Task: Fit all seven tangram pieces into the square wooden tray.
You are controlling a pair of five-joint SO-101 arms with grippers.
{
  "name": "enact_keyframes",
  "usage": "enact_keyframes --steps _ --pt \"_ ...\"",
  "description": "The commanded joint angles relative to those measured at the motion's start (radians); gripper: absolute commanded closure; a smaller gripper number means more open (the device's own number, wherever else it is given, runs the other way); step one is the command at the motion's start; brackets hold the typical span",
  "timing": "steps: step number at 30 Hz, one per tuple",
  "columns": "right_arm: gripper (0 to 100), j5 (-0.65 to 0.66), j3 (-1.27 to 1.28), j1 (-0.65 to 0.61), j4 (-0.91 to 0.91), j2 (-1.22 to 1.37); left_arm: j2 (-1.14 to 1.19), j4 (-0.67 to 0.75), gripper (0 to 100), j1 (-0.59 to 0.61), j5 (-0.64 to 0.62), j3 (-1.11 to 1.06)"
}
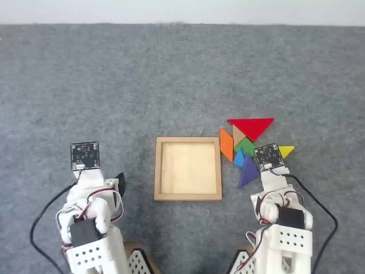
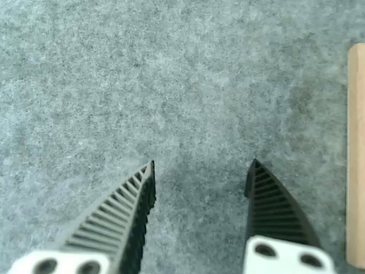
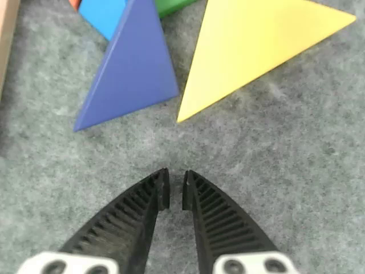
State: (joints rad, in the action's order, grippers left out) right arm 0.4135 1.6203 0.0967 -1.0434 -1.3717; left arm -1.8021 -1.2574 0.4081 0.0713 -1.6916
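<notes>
Nothing is fitted yet: the square wooden tray [image 1: 158, 169] holds no piece, all seven coloured tangram pieces [image 1: 246, 146] lie clustered just right of it, the left gripper [image 2: 202, 164] hangs spread left of the tray, and the right gripper [image 3: 175, 173], pressed nearly together on nothing, hovers at the cluster's near edge.

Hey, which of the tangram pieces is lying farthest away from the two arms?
The red triangle: it lies at the group's far edge, with every other piece nearer the arms.
</notes>
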Motion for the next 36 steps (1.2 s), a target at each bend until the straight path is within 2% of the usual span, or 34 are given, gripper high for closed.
enact_keyframes --steps 1,32,36 --pt "94.3 -0.003 -0.008 0.008 0.015 -0.010 -0.015 -0.005 76 0.005 -0.009 0.008" --pt "94.3 -0.003 -0.008 0.008 0.015 -0.010 -0.015 -0.005 76 0.005 -0.009 0.008" --pt "94.3 -0.003 -0.008 -0.062 0.015 -0.010 -0.015 -0.005 76 0.005 -0.009 0.008"
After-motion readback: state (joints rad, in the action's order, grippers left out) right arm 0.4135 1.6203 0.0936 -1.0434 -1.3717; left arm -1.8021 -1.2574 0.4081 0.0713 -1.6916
